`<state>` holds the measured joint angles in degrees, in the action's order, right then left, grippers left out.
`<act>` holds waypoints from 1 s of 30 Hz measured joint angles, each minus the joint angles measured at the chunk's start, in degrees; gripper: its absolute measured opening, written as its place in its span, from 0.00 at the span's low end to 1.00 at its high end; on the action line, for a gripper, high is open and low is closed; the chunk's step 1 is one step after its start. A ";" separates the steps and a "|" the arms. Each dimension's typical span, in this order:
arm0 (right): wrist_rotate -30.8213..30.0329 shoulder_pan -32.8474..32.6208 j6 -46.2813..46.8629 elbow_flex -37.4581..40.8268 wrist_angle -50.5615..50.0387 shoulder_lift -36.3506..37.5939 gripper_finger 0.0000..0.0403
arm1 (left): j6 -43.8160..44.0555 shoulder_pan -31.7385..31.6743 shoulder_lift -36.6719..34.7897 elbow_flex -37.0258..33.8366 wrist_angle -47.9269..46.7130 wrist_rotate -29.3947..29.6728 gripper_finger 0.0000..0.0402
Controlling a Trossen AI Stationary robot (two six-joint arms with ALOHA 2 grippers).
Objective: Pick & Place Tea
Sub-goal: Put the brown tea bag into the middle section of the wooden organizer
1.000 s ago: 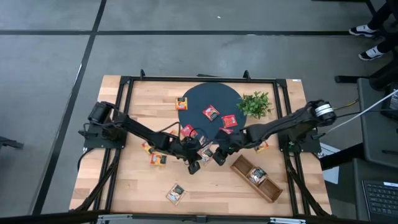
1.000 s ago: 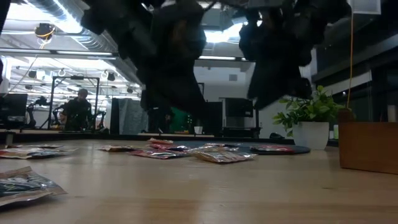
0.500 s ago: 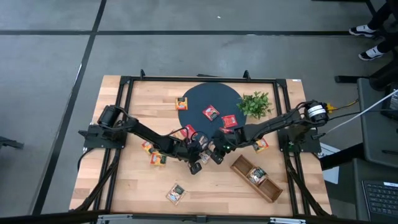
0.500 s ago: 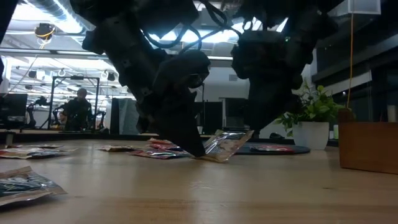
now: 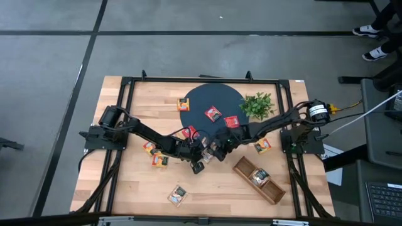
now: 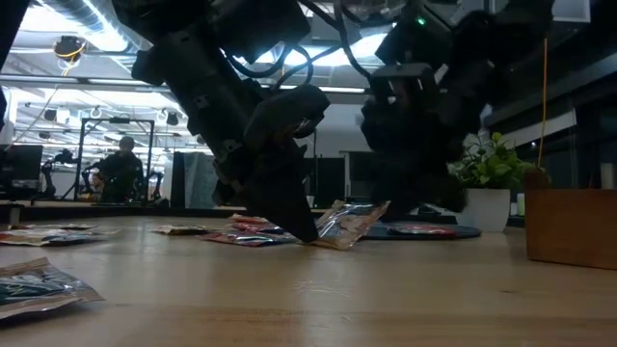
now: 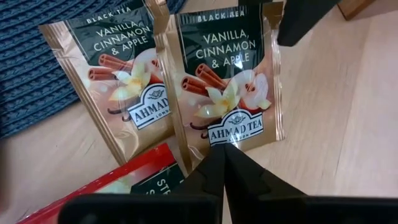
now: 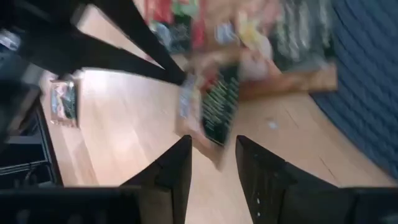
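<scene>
A tea packet [image 7: 230, 81] with a vanilla-and-apple print lies on the wood at the near rim of the dark round mat [image 5: 210, 107]. In the low view the packet [image 6: 349, 224] is tipped, one edge on the table and the other raised. My left gripper [image 7: 222, 152] is shut, its tips at the low edge. My right gripper [image 8: 214, 177] is open and slants down just behind it. The packet [image 8: 211, 112] shows ahead of the gap; I cannot tell whether the fingers touch it. A twin packet [image 7: 124, 81] and a red packet [image 7: 140, 177] lie beside it. My left gripper presses its shut fingertips [image 6: 307, 231] against the packet's lower printed edge [image 7: 231, 142], slanting down from the table's left. That edge stays on the wood while the opposite edge [image 6: 378, 207] stands raised toward the right gripper.
A long wooden tray [image 5: 259, 181] with a packet in it lies at the near right, and a small plant [image 5: 257, 105] stands at the mat's right. More packets lie on the mat, at its far left [image 5: 183, 104], at the left [image 5: 159, 160] and near the front edge [image 5: 178, 195].
Both grippers have come down to the table. The left one's shut tips have landed at the packet's edge, and the packet has tipped up from flat. The right gripper, still open, has moved mainly downward, closer to the raised edge.
</scene>
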<state>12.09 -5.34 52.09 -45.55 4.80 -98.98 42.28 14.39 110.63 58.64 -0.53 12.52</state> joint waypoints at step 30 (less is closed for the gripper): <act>2.95 -0.09 -1.24 1.96 0.65 5.57 0.01 | -0.16 0.05 -4.85 -0.18 -0.56 -7.01 0.13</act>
<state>15.04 -5.43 50.85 -43.59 5.44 -93.41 42.13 14.44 105.78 58.46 -1.08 5.52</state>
